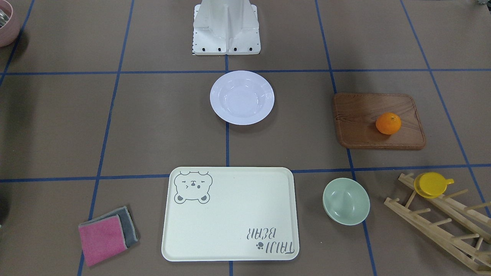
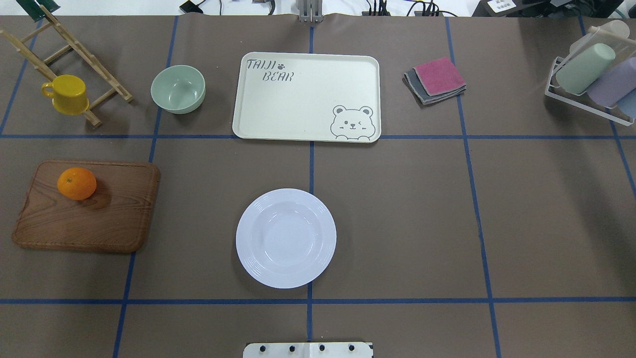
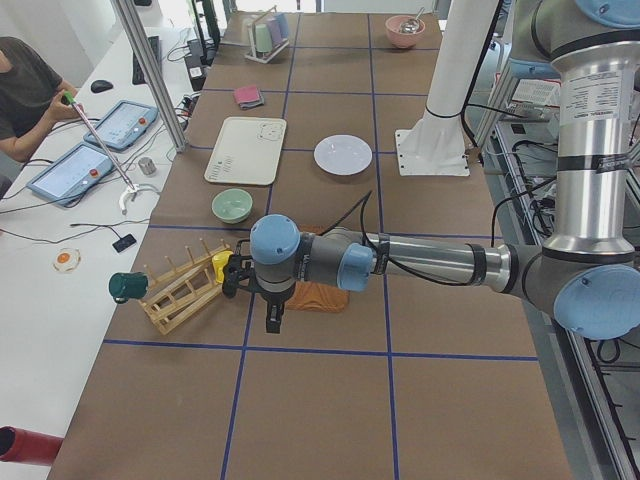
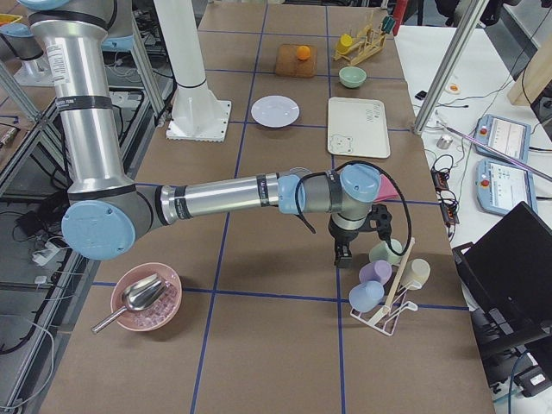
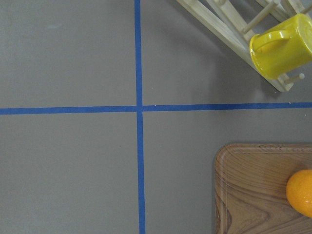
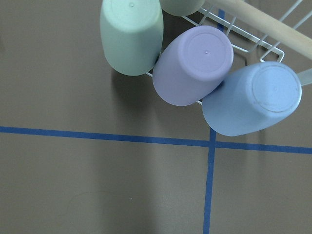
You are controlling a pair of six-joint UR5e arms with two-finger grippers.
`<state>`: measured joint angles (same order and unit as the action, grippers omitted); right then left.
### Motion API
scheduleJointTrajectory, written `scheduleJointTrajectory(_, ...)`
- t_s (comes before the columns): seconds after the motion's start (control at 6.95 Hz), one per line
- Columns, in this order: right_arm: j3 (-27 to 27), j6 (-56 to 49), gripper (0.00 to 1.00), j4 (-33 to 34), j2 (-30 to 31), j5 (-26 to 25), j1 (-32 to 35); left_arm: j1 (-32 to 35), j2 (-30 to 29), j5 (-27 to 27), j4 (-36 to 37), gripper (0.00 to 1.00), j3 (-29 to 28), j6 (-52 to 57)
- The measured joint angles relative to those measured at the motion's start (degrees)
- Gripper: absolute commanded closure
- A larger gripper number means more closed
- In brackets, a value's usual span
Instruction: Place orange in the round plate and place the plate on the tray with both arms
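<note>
The orange (image 2: 76, 183) lies on a brown wooden board (image 2: 87, 206) at the table's left. Empty and white, the round plate (image 2: 285, 237) sits in the middle near the robot base. Beyond it lies the cream tray (image 2: 308, 99) with nothing on it. My left gripper (image 3: 272, 320) hangs over the table beside the board, pointing down; its wrist view catches the orange (image 5: 302, 192) at the edge. My right gripper (image 4: 343, 257) hangs at the far right end next to a cup rack. I cannot tell whether either is open or shut.
A mint bowl (image 2: 178, 88) stands left of the tray. A yellow cup (image 2: 67, 94) hangs on a wooden rack (image 2: 64, 47). Folded cloths (image 2: 436, 79) lie right of the tray. A wire rack of pastel cups (image 2: 591, 79) and a pink bowl (image 4: 145, 297) occupy the right end. A person (image 3: 25, 90) sits beside the table.
</note>
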<state>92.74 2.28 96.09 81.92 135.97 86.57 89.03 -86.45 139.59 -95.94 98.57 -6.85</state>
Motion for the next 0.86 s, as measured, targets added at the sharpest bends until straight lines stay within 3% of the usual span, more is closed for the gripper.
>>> scheduleJointTrajectory(0.86, 0.9, -0.1, 0.00, 0.0, 0.0, 0.0, 0.0, -0.1, 0.7, 0.1, -2.0, 0.00, -0.1, 0.0)
